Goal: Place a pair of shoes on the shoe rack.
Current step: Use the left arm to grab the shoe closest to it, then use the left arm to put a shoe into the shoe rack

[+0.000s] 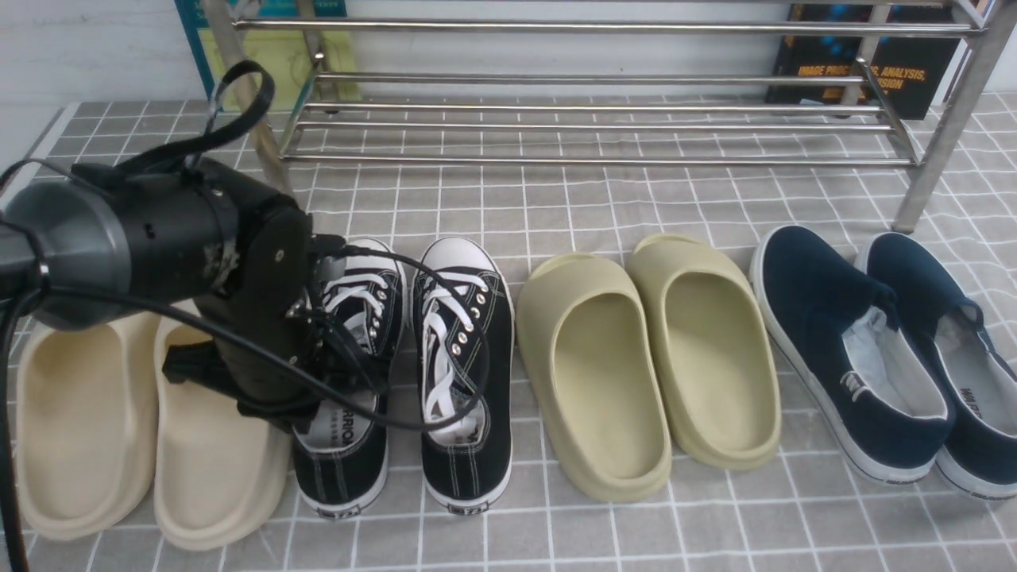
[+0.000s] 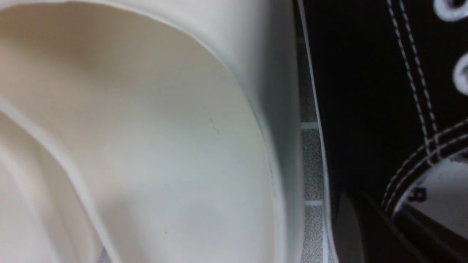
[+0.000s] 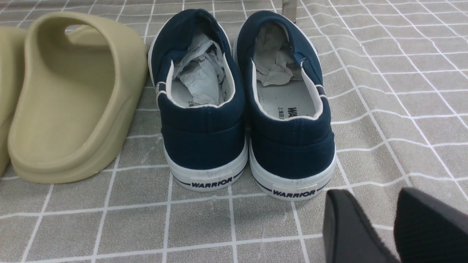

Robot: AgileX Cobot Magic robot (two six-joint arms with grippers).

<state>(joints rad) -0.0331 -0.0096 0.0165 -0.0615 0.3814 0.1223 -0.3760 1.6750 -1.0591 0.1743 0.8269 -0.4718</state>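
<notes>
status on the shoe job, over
Left claw shut at left sneaker's collar, hold unconfirmed. Right claw open near navy slip-ons. Pair of shoes not yet on shoe rack; beige slide close alongside.

In the front view the left arm (image 1: pixel 159 230) and its cables (image 1: pixel 413 421) cover much of the left sneaker (image 1: pixel 357 318) and the toe of the nearer cream slide (image 1: pixel 214 469). They also hide the fingertips of the left gripper (image 1: pixel 306 409), while the picture's edges cut off the top of the shoe rack (image 1: pixel 596 127) and one side of the outer navy slip-on (image 1: pixel 914 286). The left wrist view sits so close that slide and sneaker show only as soft fragments, with one dark finger (image 2: pixel 351 233) blurred at the edge. In the right wrist view the right gripper (image 3: pixel 369 204) and the far olive slide (image 3: pixel 7 73) run off the frame.
</notes>
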